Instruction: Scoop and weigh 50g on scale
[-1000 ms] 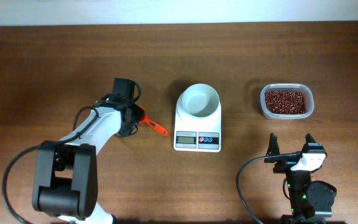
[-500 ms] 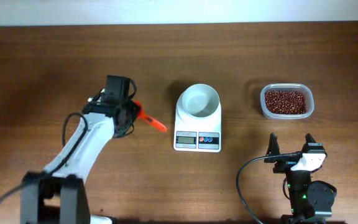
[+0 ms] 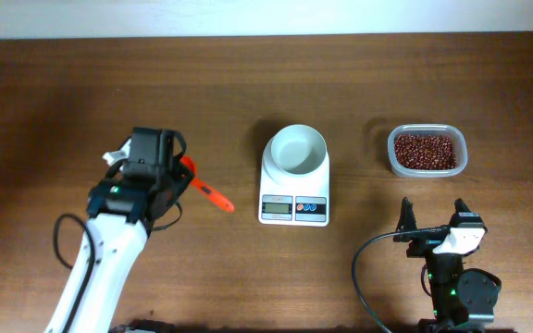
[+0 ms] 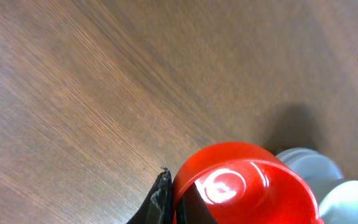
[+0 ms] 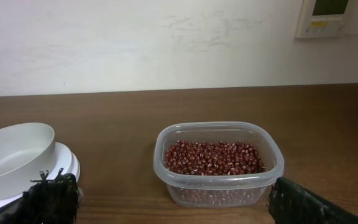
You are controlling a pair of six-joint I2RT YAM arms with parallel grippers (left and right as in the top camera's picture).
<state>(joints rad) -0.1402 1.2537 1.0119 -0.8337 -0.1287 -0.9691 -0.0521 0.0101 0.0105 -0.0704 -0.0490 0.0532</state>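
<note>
Overhead | left gripper (image 3: 178, 172) pinching red scoop (image 3: 207, 192), left of scale (image 3: 294, 209) | right gripper (image 3: 433, 218) spread, near beans (image 3: 424, 151)

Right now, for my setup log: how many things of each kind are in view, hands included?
Scale: 1
White bowl: 1
Clear tub of beans: 1
Red scoop: 1
Hands: 2, left hand and right hand
Total: 6
</note>
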